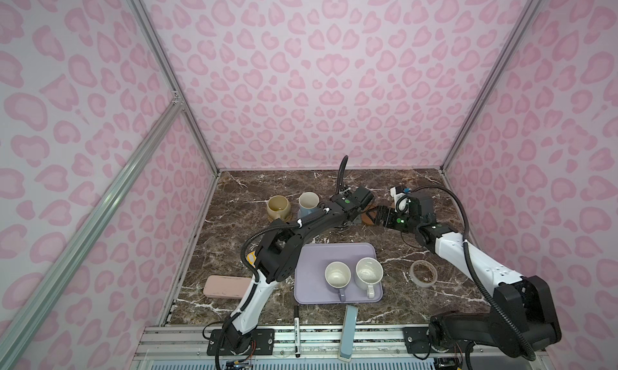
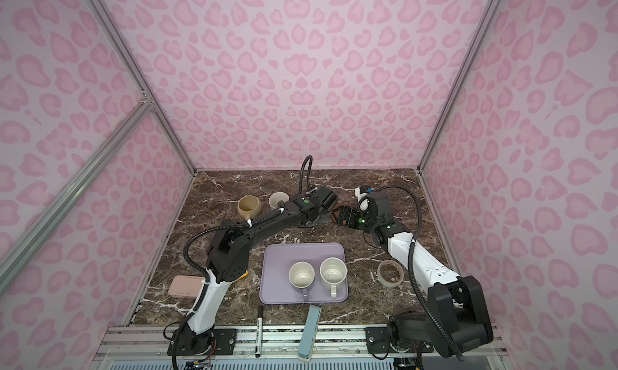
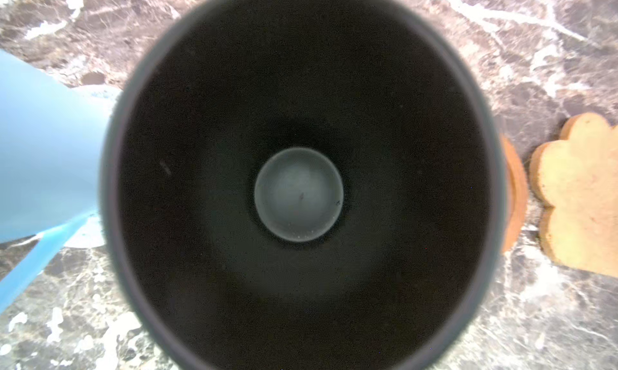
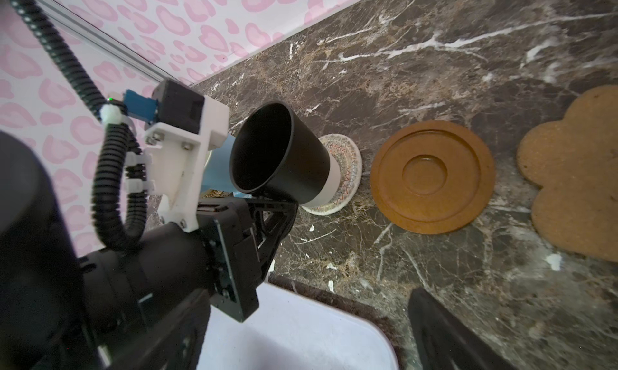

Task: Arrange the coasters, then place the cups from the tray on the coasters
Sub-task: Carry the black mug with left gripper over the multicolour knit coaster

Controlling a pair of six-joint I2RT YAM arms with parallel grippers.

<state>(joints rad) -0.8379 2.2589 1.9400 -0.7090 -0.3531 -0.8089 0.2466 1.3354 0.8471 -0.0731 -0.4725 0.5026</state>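
The counter [image 1: 401, 304] is surfaced in glossy dark brown marble veined with white. Toward its back three coasters are laid in a row, parted by narrow gaps. These are a round cream woven coaster [image 4: 347, 171] stitched with coloured zigzags, a smooth brown disc [image 4: 431, 176] shaped like a saucer with raised concentric rings, and a grainy tan cork mat [image 4: 575, 184] cut in a lobed paw outline. A matt black mug [image 4: 277, 154], tapered, dark inside and banded white at the foot, is set with its base on the cream woven coaster. The left gripper [image 4: 286, 206] is pressed together on the mug's side, where the handle is hidden from view. The right gripper [image 1: 378, 216] is held spread and empty near the brown disc. Just beyond the black mug a smooth light blue mug [image 1: 308, 202] is seen, and beside that a rounded, glazed beige-yellow mug [image 1: 278, 207], both upright at the back left. Whether coasters lie under these two cannot be told. The flat lavender tray [image 1: 341, 253], with rounded corners and a low rim, is placed at the front middle. On it a lavender mug [image 1: 337, 275] and a white speckled mug [image 1: 369, 274] are stood side by side, both pale inside, with their handles turned toward the front edge.
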